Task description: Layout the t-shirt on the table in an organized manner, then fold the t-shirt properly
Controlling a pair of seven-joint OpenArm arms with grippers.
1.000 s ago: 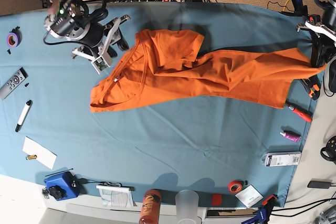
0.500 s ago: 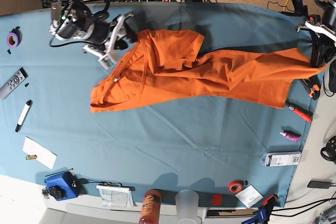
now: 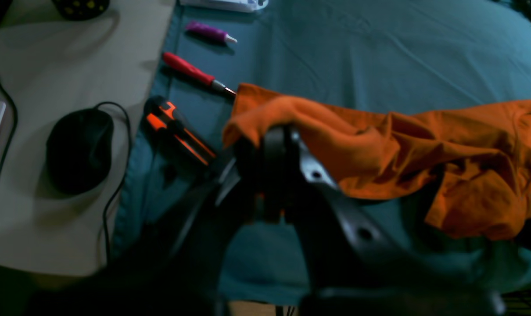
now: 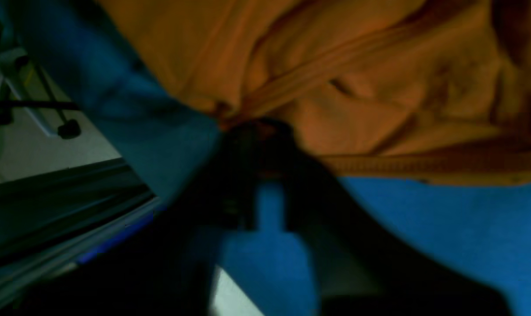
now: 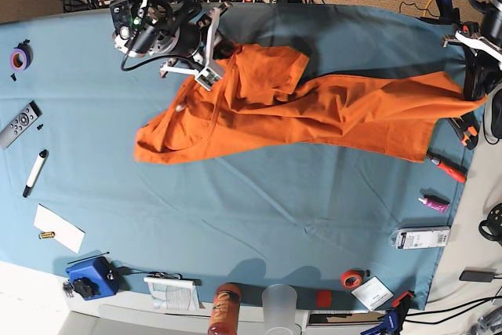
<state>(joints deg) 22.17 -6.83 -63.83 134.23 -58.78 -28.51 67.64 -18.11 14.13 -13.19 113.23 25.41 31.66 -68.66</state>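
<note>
The orange t-shirt (image 5: pixel 314 111) lies stretched and creased across the far half of the teal table (image 5: pixel 274 209), neckline to the left. At the shirt's upper left shoulder, my right gripper (image 5: pixel 222 51) is shut on the cloth. The right wrist view shows its dark fingers pinching the shirt's edge (image 4: pixel 357 87) beside a ribbed seam. My left gripper (image 5: pixel 473 93) is at the table's right edge, shut on the shirt's far corner. In the left wrist view that corner (image 3: pixel 401 149) drapes over the gripper (image 3: pixel 270 136).
A remote (image 5: pixel 19 123), marker (image 5: pixel 34 172), purple tape roll (image 5: pixel 20 57) and white paper (image 5: pixel 59 227) lie at the left. A blue box (image 5: pixel 90 276), orange bottle (image 5: pixel 226 307) and cup (image 5: pixel 280 304) line the near edge. A red screwdriver (image 3: pixel 195 74) and black-orange tool (image 3: pixel 177 131) lie by the left gripper.
My right gripper moved right from beside the shirt onto its shoulder and shut on the cloth, nudging that edge. The left gripper kept its hold and place.
</note>
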